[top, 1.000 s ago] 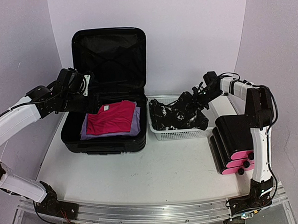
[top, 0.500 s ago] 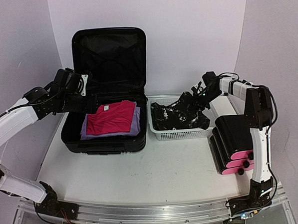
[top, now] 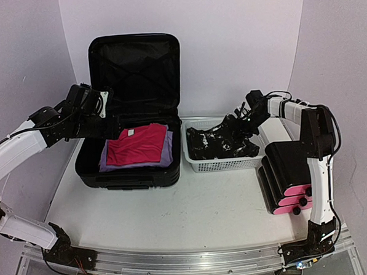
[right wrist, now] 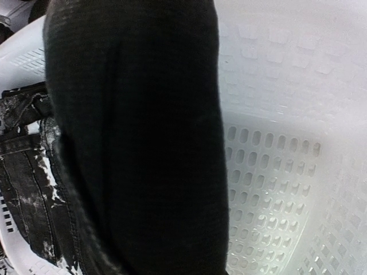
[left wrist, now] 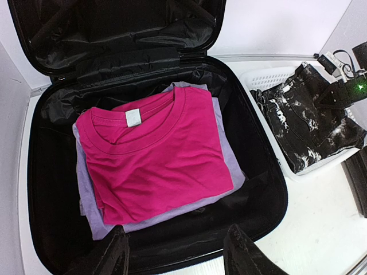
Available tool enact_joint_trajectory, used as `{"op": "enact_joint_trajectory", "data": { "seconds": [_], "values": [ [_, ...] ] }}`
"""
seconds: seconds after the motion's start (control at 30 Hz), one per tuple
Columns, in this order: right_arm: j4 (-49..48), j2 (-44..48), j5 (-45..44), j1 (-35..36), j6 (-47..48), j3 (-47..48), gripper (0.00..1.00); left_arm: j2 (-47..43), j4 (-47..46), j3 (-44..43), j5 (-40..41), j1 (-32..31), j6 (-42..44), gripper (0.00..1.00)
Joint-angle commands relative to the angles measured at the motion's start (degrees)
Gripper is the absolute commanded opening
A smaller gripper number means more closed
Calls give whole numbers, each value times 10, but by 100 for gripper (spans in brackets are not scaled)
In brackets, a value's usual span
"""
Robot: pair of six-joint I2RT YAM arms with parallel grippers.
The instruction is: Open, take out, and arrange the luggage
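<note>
One change | right gripper lowered jeans into basket

You had the luggage open: big black hard-shell case w/ rounded corners, at the left-rear of the table. The base lay flat, its front wall toward the near edge. The lid stood upright behind it, hinged at the far side, close before the back wall. Black fabric lining showed in both halves, wrinkled in the lid, w/ a band across the lid's lower part. The base held folded clothes.
</note>
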State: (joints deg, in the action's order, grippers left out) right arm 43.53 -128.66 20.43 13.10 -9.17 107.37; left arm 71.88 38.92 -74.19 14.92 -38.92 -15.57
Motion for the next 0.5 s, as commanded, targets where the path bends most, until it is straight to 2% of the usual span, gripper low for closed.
{"op": "enact_joint_trajectory", "data": {
  "seconds": [0.0, 0.13, 0.17, 0.3, 0.4, 0.47],
  "values": [
    [6, 46, -131, -2, 17, -18, 0, -5, -20, -4, -7, 3, -9, 56],
    [14, 42, -202, 4, 14, -25, 0, -1, -20, -8, -12, 3, -9, 56],
    [16, 38, -223, 4, 12, -24, 3, 0, -21, -9, -13, 3, -9, 56],
    [65, 20, -252, 11, 25, 25, 29, -1, -21, -7, -13, 3, -8, 56],
    [151, 14, -334, 31, 48, 91, 51, -2, -21, -7, -10, 3, -6, 56],
    [195, 14, -409, 47, 69, 132, 60, -3, -20, -6, -9, 3, -6, 56]
  ]
}}
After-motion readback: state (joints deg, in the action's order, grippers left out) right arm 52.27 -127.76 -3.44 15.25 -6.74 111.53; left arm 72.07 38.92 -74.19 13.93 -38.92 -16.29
